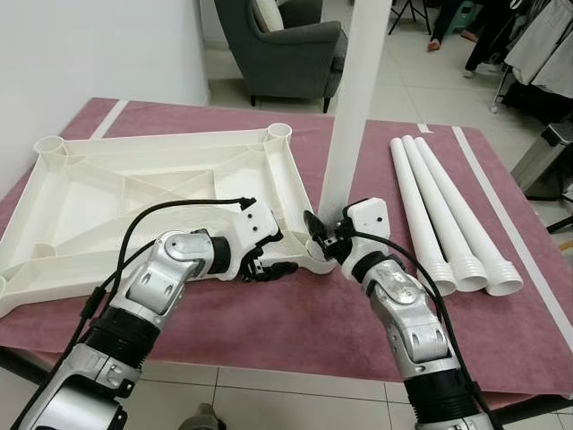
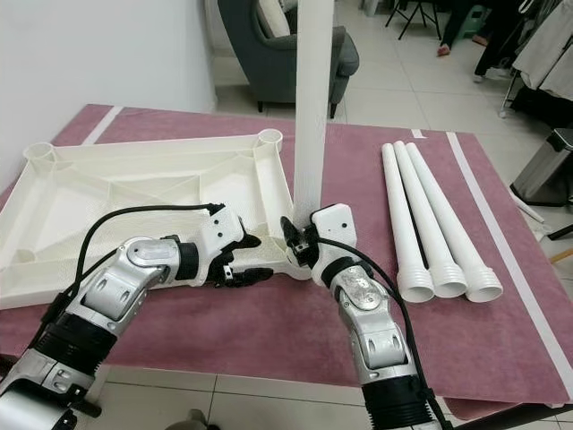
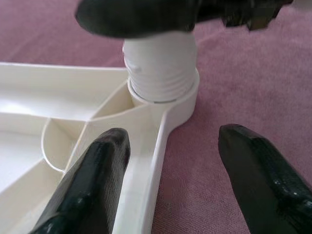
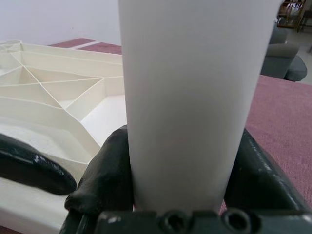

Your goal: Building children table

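The white plastic tabletop [image 1: 134, 188] lies upside down on the maroon cloth. A white table leg [image 1: 354, 107] stands upright in its near right corner socket [image 3: 165, 92], the threaded end entering the socket. My right gripper [image 1: 324, 237] is shut on the leg just above the socket; in the right wrist view the leg [image 4: 190, 97] sits tight between both fingers [image 4: 109, 170]. My left gripper [image 1: 276, 253] is open beside the same corner. One of its fingers [image 3: 92, 180] is over the tabletop's rim and the other is over the cloth.
Three spare white legs [image 1: 448, 215] lie side by side on the cloth to the right. A grey armchair [image 1: 286, 45] stands behind the table and a metal bin [image 1: 546, 152] at the far right. A wall runs along the left. The table's front edge is near my arms.
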